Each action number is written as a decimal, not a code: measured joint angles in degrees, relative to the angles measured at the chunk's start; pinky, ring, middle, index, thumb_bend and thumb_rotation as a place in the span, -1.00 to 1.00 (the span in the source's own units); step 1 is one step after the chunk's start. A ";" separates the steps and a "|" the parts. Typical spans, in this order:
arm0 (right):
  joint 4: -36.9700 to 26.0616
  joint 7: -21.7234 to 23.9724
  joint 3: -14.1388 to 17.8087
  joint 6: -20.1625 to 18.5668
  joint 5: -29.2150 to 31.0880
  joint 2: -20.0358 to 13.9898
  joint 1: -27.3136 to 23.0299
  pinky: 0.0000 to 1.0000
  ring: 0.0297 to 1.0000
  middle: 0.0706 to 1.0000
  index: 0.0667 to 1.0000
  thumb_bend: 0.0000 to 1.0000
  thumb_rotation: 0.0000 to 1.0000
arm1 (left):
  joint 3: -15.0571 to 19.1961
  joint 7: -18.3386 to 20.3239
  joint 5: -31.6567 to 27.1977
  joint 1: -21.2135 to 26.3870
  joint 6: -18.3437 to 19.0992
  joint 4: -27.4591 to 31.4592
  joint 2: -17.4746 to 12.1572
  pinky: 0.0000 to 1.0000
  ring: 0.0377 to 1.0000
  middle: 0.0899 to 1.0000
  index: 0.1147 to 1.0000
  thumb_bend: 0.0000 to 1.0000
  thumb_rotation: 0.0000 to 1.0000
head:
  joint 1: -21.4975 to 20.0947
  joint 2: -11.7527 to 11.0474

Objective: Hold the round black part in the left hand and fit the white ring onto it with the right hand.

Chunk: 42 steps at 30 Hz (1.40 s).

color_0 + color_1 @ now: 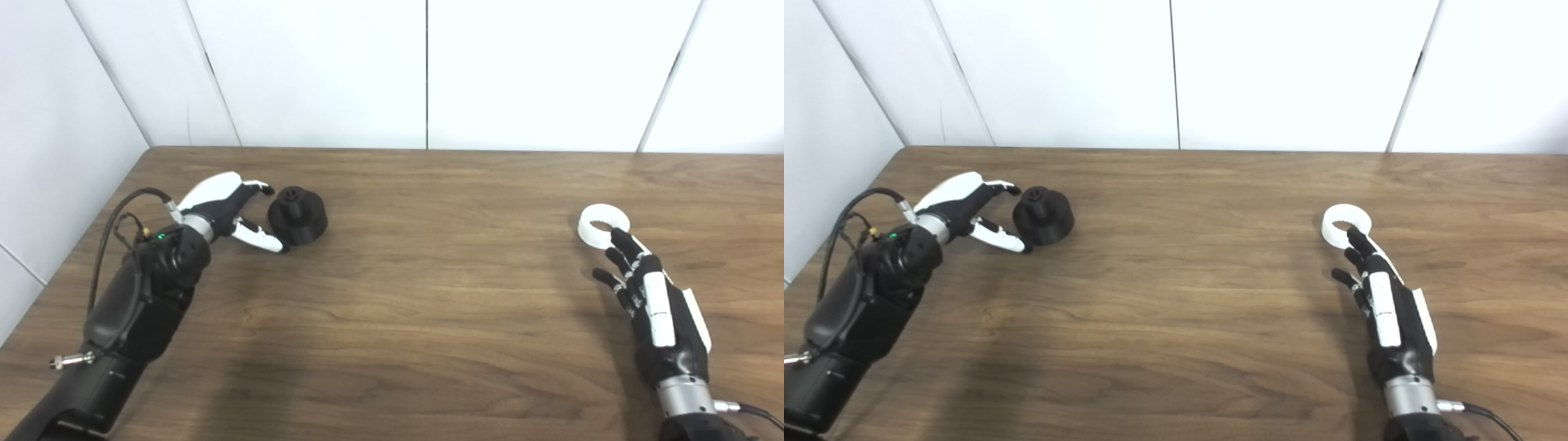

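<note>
Black round part (298, 215) sits on the desk (416, 294) toward the far-left corner, upright as far as I can read it, with a small knob on top of a wider base. From my station I see the left hand (228, 208) just to its left, lying low over the wood with its fingers spread apart. One dark-tipped white finger (263, 237) reaches along the near side of the part and looks to touch its base; another curls toward the far side, its dark tip just beside the knob. The hand brackets the part but has not closed on it, so I call it released.

Across the bare middle of the desk, well apart from all that, the white ring (603, 225) lies flat near the right edge. My right hand (655, 306) comes up from the near edge, thumb side facing the camera, fingers loosely extended and apart. Its longest fingertip overlaps the ring's near rim; it hangs above the ring. It grips nothing.
</note>
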<state>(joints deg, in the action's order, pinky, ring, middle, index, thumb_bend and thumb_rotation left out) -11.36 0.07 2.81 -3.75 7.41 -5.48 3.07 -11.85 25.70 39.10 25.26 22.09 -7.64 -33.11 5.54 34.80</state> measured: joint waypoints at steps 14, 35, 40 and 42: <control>-0.21 -0.13 0.03 0.38 0.03 0.04 0.06 0.65 0.85 0.84 0.72 0.12 0.82 | -0.30 -0.05 -3.14 0.00 -0.04 -0.12 0.33 0.69 0.98 0.90 0.69 0.85 -0.35 | -1.06 0.35; -1.94 -0.04 0.23 0.40 0.19 0.07 0.64 0.62 0.84 0.82 0.69 0.11 0.83 | -1.88 -5.08 -2.87 0.96 -2.65 -3.73 2.07 0.62 0.89 0.82 0.60 0.75 -0.36 | -1.94 0.70; -1.93 -0.03 0.22 0.41 0.11 0.07 0.65 0.61 0.84 0.82 0.70 0.11 0.84 | -1.86 -6.72 -3.01 0.89 -3.48 -4.21 2.42 0.61 0.88 0.81 0.57 0.71 -0.38 | -2.02 0.70; -1.94 -0.03 0.24 0.41 0.11 0.07 0.66 0.61 0.84 0.82 0.70 0.11 0.84 | -1.85 -6.82 -3.06 0.88 -3.73 -4.22 2.42 0.62 0.88 0.81 0.55 0.70 -0.40 | -1.94 0.70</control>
<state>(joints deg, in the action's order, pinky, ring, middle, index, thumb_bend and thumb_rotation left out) -13.30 0.04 3.06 -3.34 7.52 -5.41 3.73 -13.70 18.87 36.04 26.14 18.36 -11.86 -30.68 3.60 35.51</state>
